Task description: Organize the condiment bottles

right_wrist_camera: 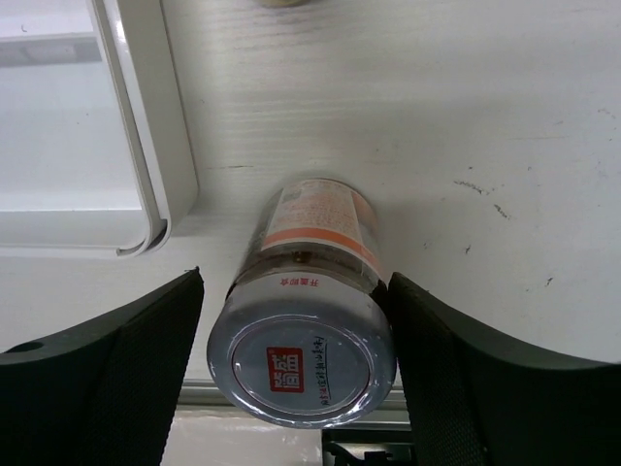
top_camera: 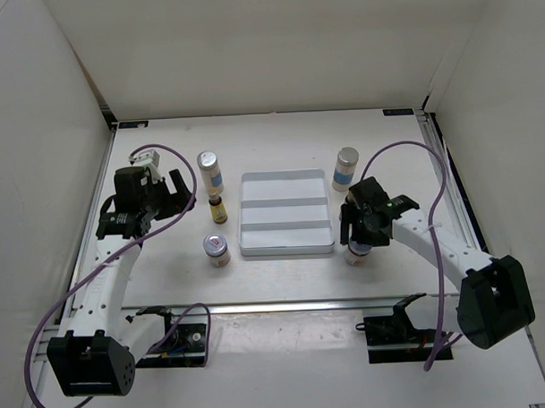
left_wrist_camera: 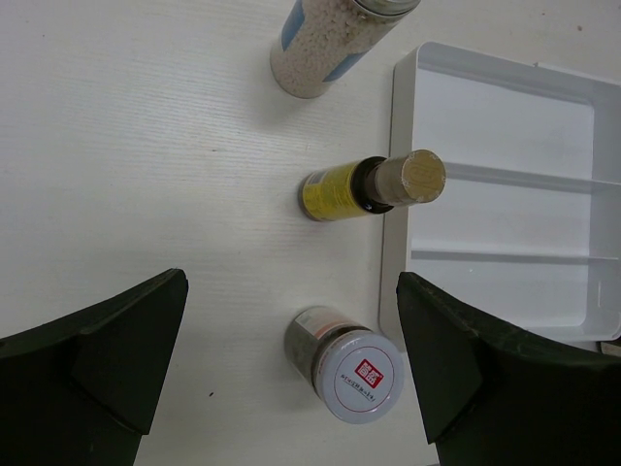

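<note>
**Twin arms: outward build**

The left gripper (left_wrist_camera: 291, 283) and the right gripper (right_wrist_camera: 294, 280) each carry two matte black, wedge-shaped plastic fingers (left_wrist_camera: 107, 364) with bevelled inner faces. Directly behind the fingers sits a black blocky wrist housing (top_camera: 134, 204). On the left arm this is topped by a small white camera bracket (top_camera: 146, 159). Further back from the tool run white tubular arm links (top_camera: 114, 279), ending in black boxy base motors (top_camera: 494, 305). A thin purple cable (top_camera: 407, 145) loops alongside each arm.

White tray (top_camera: 285, 187), tall bottle (top_camera: 209, 170), slim bottle (top_camera: 217, 209), squat jar (top_camera: 217, 250) at its left, right hand (top_camera: 356, 246) over another jar (top_camera: 355, 257)
</note>
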Controlling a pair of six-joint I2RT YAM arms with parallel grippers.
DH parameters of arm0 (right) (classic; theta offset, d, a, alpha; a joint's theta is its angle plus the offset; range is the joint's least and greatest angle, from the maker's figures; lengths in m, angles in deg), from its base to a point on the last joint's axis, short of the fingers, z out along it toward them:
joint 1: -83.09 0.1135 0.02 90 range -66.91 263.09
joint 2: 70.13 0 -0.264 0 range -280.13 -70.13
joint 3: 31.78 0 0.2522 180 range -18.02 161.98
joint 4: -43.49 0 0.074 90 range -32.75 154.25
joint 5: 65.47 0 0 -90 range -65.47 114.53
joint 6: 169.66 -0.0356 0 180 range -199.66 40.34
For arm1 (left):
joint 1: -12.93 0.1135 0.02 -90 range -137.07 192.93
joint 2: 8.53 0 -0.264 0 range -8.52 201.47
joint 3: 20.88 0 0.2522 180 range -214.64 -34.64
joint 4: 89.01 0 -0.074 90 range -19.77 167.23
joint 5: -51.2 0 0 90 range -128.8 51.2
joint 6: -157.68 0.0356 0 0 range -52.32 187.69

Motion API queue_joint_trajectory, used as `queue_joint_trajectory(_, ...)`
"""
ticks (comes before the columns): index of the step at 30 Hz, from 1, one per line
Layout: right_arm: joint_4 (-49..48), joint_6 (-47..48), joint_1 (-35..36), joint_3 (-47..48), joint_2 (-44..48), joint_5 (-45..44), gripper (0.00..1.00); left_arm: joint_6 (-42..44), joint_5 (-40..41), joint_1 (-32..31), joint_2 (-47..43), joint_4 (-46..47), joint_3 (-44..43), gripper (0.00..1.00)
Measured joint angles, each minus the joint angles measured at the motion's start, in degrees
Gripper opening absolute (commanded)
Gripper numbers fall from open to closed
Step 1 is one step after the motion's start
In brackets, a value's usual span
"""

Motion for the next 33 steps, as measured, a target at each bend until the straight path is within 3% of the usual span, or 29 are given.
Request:
queue_joint_trajectory(5, 0.09, -1.33, 0.20, -0.13, -0.57, -0.59, 0.69, 0.00, 0.07, 0.00, 0.00, -0.02, 0.00, 1.00)
queue_joint_trajectory(6, 0.11, -1.53, 0.20, -0.13, -0.79, -0.76, 0.61, 0.00, 0.07, 0.00, 0.00, 0.00, 0.00, 1.00)
queue_joint_trajectory(8, 0.22, -2.01, 0.20, 0.04, -1.16, -1.53, 0.54, 0.00, 0.17, 0.00, 0.00, 0.00, 0.00, 1.00)
queue_joint_trajectory(12, 0.96, -3.30, 0.70, 0.48, -1.51, -2.82, 0.25, 0.00, 0.39, 0.00, 0.00, 0.00, 0.00, 1.00)
queue_joint_trajectory(15, 2.97, -3.96, 2.03, 0.96, -1.20, -5.14, 0.15, 0.00, 0.46, 0.00, 0.00, 0.00, 0.00, 1.00)
queue_joint_trajectory(19, 7.06, -3.37, 6.67, 4.20, 1.51, -8.61, 0.13, 0.00, 0.48, 0.00, 0.00, 0.00, 0.00, 1.00)
queue_joint_trajectory(21, 8.07, -2.54, 9.68, 7.80, 2.47, -9.73, 0.08, 0.00, 0.48, 0.00, 0.00, 0.00, 0.00, 1.00)
queue_joint_trajectory(22, 8.09, -2.08, 11.13, 9.84, 2.58, -10.25, 0.01, 0.00, 0.48, 0.00, 0.00, -0.02, 0.00, 1.00)
queue_joint_trajectory(24, 7.82, -0.96, 13.99, 13.60, 2.05, -10.86, 0.00, 0.00, 0.48, 0.00, 0.00, -0.02, 0.00, 1.00)
queue_joint_trajectory(33, 4.61, 3.52, 17.66, 19.82, -11.41, -10.58, 0.00, 0.00, 0.66, 0.00, 0.00, -0.02, -0.02, 1.00)
